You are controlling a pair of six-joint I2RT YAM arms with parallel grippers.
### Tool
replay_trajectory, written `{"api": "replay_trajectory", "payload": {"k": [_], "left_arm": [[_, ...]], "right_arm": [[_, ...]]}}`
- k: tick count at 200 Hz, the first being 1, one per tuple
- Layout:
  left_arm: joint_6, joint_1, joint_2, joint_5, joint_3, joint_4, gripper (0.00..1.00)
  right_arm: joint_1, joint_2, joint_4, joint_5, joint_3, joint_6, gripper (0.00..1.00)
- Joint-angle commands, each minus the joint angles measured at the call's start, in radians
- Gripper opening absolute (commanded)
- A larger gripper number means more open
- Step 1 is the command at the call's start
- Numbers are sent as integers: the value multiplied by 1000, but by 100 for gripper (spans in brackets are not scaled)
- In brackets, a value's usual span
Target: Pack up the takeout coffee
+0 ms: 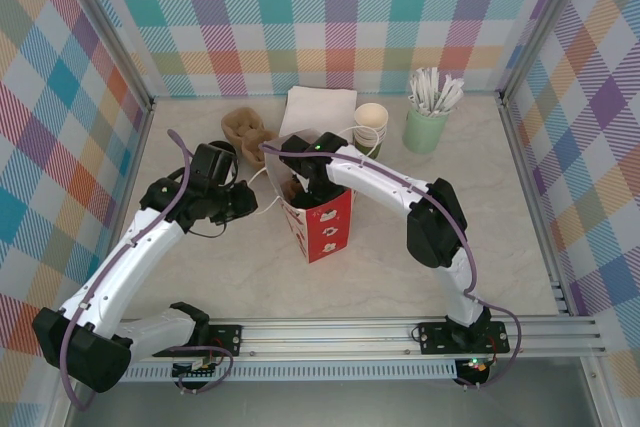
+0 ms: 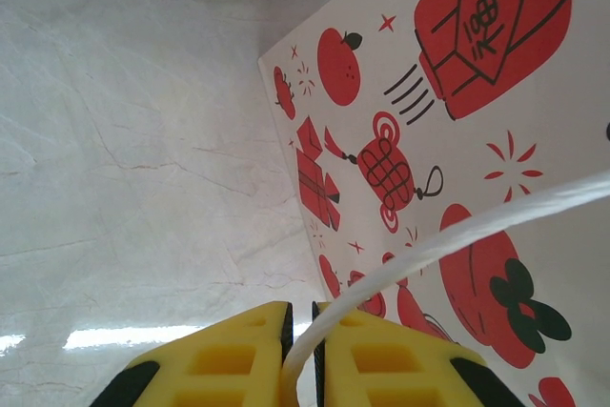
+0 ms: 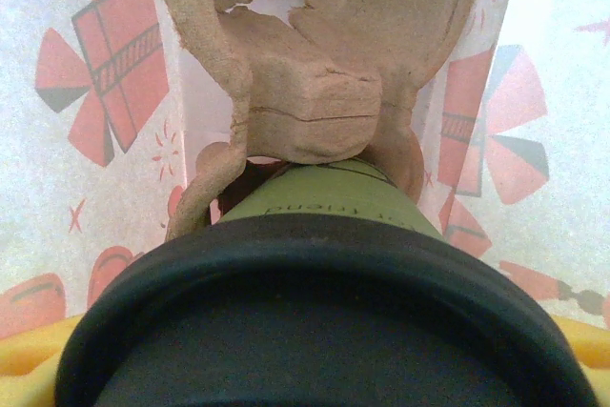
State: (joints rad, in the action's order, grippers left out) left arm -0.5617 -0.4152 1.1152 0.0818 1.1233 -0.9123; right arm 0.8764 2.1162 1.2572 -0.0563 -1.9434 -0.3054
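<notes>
Coffee down in the bag, seating uncertain.
The right claw (image 1: 303, 185) is clamped wide on the takeout coffee (image 3: 324, 202) at its black lid (image 3: 315, 331), inside the bag (image 2: 457, 140) and against the pulp carrier (image 3: 305, 111). Whether it sits in a well, cannot tell. The left claw (image 2: 300, 331) is pinched together on the cord handle (image 2: 457, 235). Risks: the cup base rides the carrier's ridge and tips on release; the cord slips and the bag wall folds in.
</notes>
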Motion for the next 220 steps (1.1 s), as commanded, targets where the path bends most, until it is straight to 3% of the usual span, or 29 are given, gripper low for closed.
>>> {"api": "replay_trajectory", "payload": {"k": [1,220], "left_arm": [[-3,13,-8,3,-10,-1,16],[-1,13,13,-16,1,-11,16]], "right_arm": [[-5,22,-17,0,38,2,82],[-2,-59,62,27,21,1,82]]}}
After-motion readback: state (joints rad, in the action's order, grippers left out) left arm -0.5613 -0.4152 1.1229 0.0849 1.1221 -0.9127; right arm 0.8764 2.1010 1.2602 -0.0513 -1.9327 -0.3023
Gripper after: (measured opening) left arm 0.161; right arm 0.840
